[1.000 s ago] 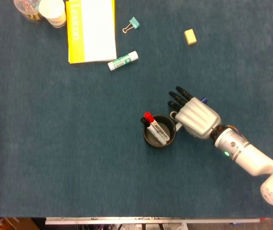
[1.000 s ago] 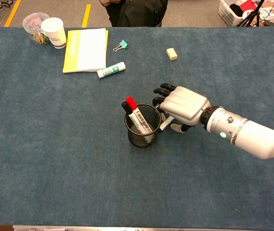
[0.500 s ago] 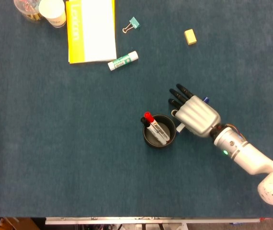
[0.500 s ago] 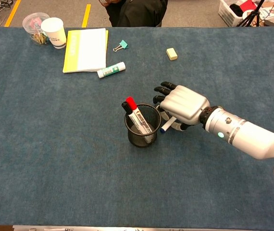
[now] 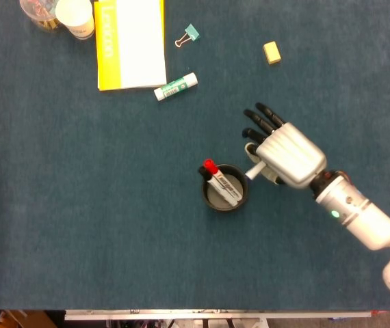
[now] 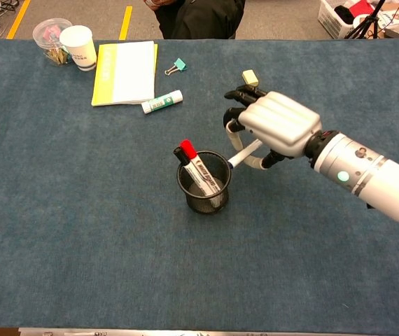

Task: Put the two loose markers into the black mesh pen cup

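Note:
The black mesh pen cup (image 5: 209, 201) (image 6: 203, 201) stands mid-table with a red-capped marker (image 5: 219, 183) (image 6: 198, 166) leaning inside it; a black tip shows beside the red cap. My right hand (image 5: 289, 154) (image 6: 278, 124) hovers above the table just right of the cup. It holds a white-bodied marker (image 5: 254, 169) (image 6: 244, 154) under its palm, and the marker's free end points down-left at the cup's rim. Part of that marker is hidden by the hand. My left hand is not in either view.
At the back left lie a yellow notebook (image 5: 130, 42) (image 6: 124, 71) and a glue stick (image 5: 176, 87) (image 6: 162, 101). A paper cup (image 6: 79, 47) and a clear jar (image 6: 48, 38) stand in the corner. A teal binder clip (image 5: 188, 35) and a yellow eraser (image 5: 271, 52) lie further back.
My right hand has risen off the table with the white marker, which now tilts toward the cup's rim. The cup has shifted slightly left.

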`<act>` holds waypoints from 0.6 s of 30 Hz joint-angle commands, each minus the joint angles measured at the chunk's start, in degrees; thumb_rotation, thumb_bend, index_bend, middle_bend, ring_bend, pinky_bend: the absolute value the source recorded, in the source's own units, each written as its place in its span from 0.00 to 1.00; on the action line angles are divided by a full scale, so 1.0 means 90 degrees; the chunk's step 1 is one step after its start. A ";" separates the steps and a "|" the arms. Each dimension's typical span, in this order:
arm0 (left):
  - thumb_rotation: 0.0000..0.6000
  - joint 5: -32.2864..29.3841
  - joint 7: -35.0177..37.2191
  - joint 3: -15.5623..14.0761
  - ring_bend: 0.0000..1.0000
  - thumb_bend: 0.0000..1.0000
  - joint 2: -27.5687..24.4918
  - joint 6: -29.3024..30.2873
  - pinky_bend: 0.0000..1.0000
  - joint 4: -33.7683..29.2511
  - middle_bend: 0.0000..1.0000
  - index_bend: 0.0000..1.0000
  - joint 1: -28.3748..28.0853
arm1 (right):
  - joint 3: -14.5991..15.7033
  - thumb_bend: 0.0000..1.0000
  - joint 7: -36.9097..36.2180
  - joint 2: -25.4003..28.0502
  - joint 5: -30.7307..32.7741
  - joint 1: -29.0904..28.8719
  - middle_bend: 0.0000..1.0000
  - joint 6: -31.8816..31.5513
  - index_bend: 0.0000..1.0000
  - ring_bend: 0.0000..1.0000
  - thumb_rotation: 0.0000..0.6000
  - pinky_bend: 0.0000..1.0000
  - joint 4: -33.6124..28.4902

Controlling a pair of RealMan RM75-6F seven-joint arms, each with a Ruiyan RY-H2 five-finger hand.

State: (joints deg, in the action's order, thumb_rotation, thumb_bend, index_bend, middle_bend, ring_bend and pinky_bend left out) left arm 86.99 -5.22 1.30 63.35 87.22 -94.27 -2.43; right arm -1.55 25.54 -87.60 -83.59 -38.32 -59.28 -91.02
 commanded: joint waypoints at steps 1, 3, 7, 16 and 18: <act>1.00 0.0014 -0.0051 0.0000 0.18 0.15 -0.0017 0.0001 0.15 -0.0044 0.18 0.18 -0.0008 | -0.0262 0.26 -0.0975 0.0625 -0.0259 0.0077 0.34 -0.0345 0.62 0.06 1.00 0.00 -0.0852; 1.00 0.0020 -0.0094 -0.0003 0.18 0.15 -0.0025 -0.0009 0.15 -0.0085 0.18 0.18 -0.0016 | -0.0299 0.26 -0.1558 0.0851 -0.0335 0.0091 0.34 -0.0362 0.62 0.07 1.00 0.00 -0.1192; 1.00 0.0051 -0.0166 -0.0009 0.18 0.15 -0.0051 0.0004 0.15 -0.0166 0.18 0.18 -0.0021 | -0.0300 0.26 -0.2211 0.1203 -0.0544 0.0126 0.35 -0.0427 0.62 0.08 1.00 0.00 -0.1511; 1.00 0.0064 -0.0257 -0.0015 0.18 0.15 -0.0071 -0.0012 0.15 -0.0271 0.18 0.18 -0.0038 | -0.0104 0.26 -0.3847 0.1165 -0.0768 0.0071 0.35 -0.0149 0.62 0.08 1.00 0.00 -0.1660; 1.00 0.0050 -0.0258 -0.0017 0.18 0.15 -0.0092 -0.0004 0.15 -0.0281 0.18 0.18 -0.0027 | -0.0090 0.26 -0.4149 0.1065 -0.0789 0.0063 0.35 -0.0136 0.62 0.08 1.00 0.00 -0.1613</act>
State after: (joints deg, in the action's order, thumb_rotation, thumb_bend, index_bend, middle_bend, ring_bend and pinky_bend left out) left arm 87.46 -7.53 1.16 62.55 87.17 -96.78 -2.69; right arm -2.86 -8.42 -76.93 -89.88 -37.51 -61.19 -105.62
